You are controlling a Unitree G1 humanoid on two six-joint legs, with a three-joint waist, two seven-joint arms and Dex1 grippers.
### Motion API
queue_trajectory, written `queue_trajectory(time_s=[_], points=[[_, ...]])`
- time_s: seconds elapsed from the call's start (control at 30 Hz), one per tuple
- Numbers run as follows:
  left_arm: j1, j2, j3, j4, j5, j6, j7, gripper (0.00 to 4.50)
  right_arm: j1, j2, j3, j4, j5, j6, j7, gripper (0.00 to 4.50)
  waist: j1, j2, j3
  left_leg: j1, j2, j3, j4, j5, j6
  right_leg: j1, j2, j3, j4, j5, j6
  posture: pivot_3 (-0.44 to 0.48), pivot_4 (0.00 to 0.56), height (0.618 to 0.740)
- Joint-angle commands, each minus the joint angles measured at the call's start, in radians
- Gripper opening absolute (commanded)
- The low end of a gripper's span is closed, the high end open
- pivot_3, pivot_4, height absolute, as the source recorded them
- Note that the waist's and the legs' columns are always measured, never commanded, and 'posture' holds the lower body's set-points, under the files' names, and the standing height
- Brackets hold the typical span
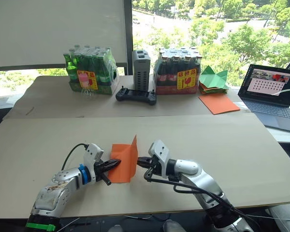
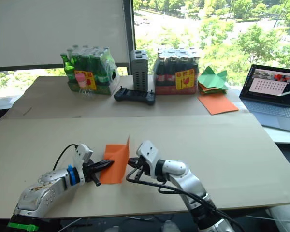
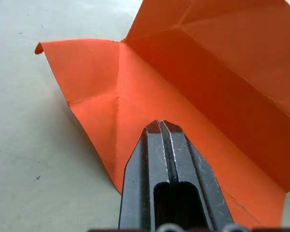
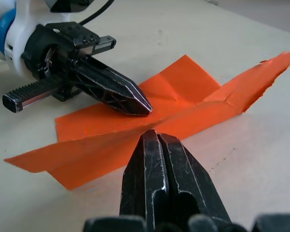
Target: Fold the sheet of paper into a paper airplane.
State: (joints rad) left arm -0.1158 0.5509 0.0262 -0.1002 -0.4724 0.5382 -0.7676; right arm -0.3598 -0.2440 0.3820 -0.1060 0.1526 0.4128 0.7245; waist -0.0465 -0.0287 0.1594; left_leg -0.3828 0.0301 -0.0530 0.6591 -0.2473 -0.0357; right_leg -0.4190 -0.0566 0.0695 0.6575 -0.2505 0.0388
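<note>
The sheet of paper (image 1: 123, 162) is bright orange and creased, and lies near the front of the near board. Its left half lies flat and its right half stands up as a flap (image 4: 241, 84). My left gripper (image 1: 117, 163) is shut, its tip resting on the flat half close to the middle crease (image 3: 118, 96). My right gripper (image 1: 139, 161) is shut too, its tip against the outer side of the raised flap. In the right wrist view the left gripper (image 4: 142, 107) points at my right gripper (image 4: 152, 133) from across the fold. The paper airplane is not finished yet.
On the far board stand a pack of green bottles (image 1: 92, 72), a grey box (image 1: 141, 70), a pack of dark bottles (image 1: 176, 72) and a black controller (image 1: 136, 95). Green paper shapes (image 1: 213, 78) and a smooth orange sheet (image 1: 219, 103) lie right, beside a laptop (image 1: 273, 92).
</note>
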Motion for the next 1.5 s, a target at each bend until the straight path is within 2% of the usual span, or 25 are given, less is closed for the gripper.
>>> queue_trajectory(time_s=[0.03, 0.3, 1.07, 1.33, 1.5], points=[[0.028, 0.006, -0.006, 0.02, 0.024, 0.014, 0.005, 0.02, -0.038, 0.035, 0.003, 0.014, -0.001, -0.037, -0.001, 0.0, -0.002, 0.0, 0.0, 0.0, 0.0, 0.0, 0.0, 0.0, 0.0, 0.0, 0.0, 0.0, 0.0, 0.0, 0.0, 0.0, 0.15, 0.74], [0.04, 0.007, 0.004, 0.011, 0.022, 0.017, 0.009, 0.02, -0.067, 0.102, 0.001, 0.055, 0.006, -0.053, 0.003, 0.0, -0.005, 0.0, 0.0, 0.0, 0.0, 0.0, 0.0, 0.0, 0.0, 0.0, 0.0, 0.0, 0.0, 0.0, 0.0, 0.0, 0.15, 0.74], [0.118, 0.014, 0.061, -0.056, 0.012, 0.032, 0.039, 0.02, -0.147, 0.17, 0.107, 0.279, -0.131, -0.134, 0.001, 0.0, -0.024, 0.0, 0.0, 0.001, 0.001, 0.0, 0.0, 0.0, 0.0, 0.0, 0.001, 0.0, 0.002, 0.0, 0.0, 0.0, 0.15, 0.74], [0.183, 0.065, 0.18, -0.077, -0.011, 0.03, 0.041, 0.02, -0.167, 0.144, 0.15, 0.342, -0.207, -0.141, 0.003, 0.0, -0.027, 0.0, 0.0, 0.004, 0.003, 0.0, 0.0, 0.0, 0.0, 0.0, 0.002, 0.0, 0.004, 0.0, 0.0, 0.0, 0.15, 0.74], [0.194, 0.086, 0.273, -0.084, -0.074, 0.061, 0.037, 0.02, -0.169, 0.14, 0.152, 0.356, -0.223, -0.149, 0.006, 0.0, -0.026, 0.0, 0.0, 0.005, 0.003, 0.0, 0.0, 0.0, 0.0, 0.0, 0.003, 0.0, 0.005, -0.001, -0.001, 0.0, 0.15, 0.74]])
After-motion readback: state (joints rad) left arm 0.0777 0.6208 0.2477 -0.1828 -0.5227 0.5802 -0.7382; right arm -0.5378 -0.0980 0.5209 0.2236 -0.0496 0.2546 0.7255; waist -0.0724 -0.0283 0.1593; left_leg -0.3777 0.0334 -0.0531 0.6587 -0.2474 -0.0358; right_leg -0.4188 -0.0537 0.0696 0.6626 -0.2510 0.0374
